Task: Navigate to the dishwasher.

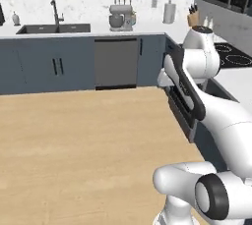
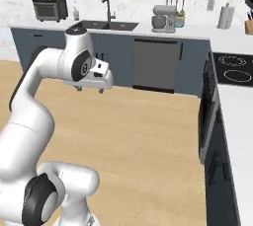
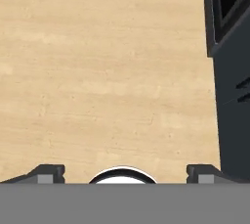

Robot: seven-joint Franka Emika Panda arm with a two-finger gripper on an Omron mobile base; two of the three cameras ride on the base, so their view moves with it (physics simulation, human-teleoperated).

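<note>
A kitchen with a light wood floor (image 1: 83, 140) and blue-grey cabinets (image 1: 47, 67) along the far wall. The dishwasher (image 1: 115, 63) sits in that wall, under the white counter (image 1: 98, 31), well apart from the gripper (image 2: 90, 90) and past it across the floor. In the right base view the dishwasher (image 2: 154, 65) is beyond the gripper and off to one side. A sink (image 2: 104, 25) and a mixer (image 2: 163, 20) are on the counter above it. The gripper hangs over the floor and holds nothing. In the hand view its two fingertips (image 3: 46, 173) stand wide apart, so it is released. A dark oven (image 3: 229, 71) front is close beside it.
</note>
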